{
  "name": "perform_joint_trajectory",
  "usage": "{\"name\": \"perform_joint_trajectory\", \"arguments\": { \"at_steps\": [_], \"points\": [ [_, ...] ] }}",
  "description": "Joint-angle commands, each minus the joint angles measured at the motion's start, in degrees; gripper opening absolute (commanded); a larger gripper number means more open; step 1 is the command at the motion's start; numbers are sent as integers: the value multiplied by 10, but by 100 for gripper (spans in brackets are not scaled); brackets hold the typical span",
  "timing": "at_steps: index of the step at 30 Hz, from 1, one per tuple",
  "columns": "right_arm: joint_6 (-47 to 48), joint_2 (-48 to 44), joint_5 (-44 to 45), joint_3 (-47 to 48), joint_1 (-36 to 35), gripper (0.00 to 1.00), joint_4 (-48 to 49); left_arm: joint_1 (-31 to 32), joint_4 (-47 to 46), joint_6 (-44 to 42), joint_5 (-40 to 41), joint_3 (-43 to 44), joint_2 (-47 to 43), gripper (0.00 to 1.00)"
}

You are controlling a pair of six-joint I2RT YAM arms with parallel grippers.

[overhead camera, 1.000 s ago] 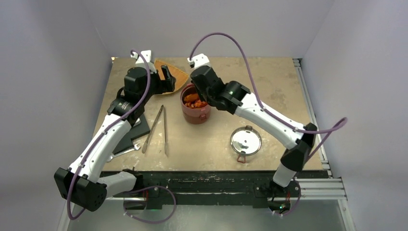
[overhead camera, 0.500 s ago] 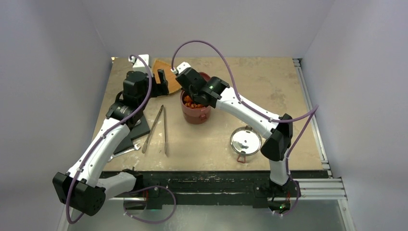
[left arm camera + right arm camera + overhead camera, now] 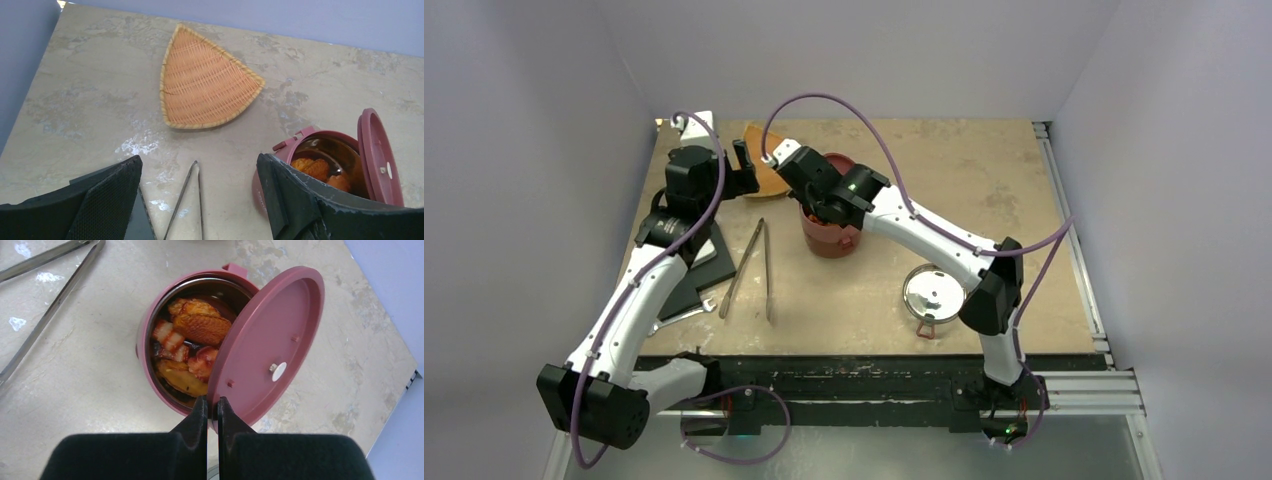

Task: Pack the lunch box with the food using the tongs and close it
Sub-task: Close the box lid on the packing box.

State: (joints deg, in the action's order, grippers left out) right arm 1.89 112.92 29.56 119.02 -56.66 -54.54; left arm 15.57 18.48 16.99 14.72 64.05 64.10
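The jaws of the right gripper (image 3: 212,412) are clenched on the rim of a flat dark-red disc lid (image 3: 270,340), which is held tilted on edge directly ahead of them. Just beyond the jaws, partly under that lid, the round dark-red, steel-lined lunch box (image 3: 144,335) is seen uncovered, and the food (image 3: 197,327), small orange, red and brown pieces, is packed inside its bowl. Whether the lid's edge touches the bowl's rim cannot be told.

The jaws of the left gripper (image 3: 198,161) are spread wide and nothing is held between them; they are raised above the beige mottled table (image 3: 75,75). Below the gap between them, the long, slim, silvery metal tongs (image 3: 196,168) are laid flat, untouched. Further ahead of these jaws an orange woven fan-shaped tray (image 3: 205,85) is set, with the lunch box off to one side, apart from the tray. A round glassy lid (image 3: 934,292) is seen well apart from both pairs of jaws, back toward the arm bases.
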Motion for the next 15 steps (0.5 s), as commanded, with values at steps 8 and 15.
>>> {"name": "perform_joint_trajectory", "arguments": {
  "at_steps": [8,15],
  "points": [
    [25,23,-81,15,-12,1,48,-43,-20,16,-46,-6,-6,86],
    [37,21,-125,-10,-12,2,67,-46,-20,16,-46,-7,-6,86]
  ]
}}
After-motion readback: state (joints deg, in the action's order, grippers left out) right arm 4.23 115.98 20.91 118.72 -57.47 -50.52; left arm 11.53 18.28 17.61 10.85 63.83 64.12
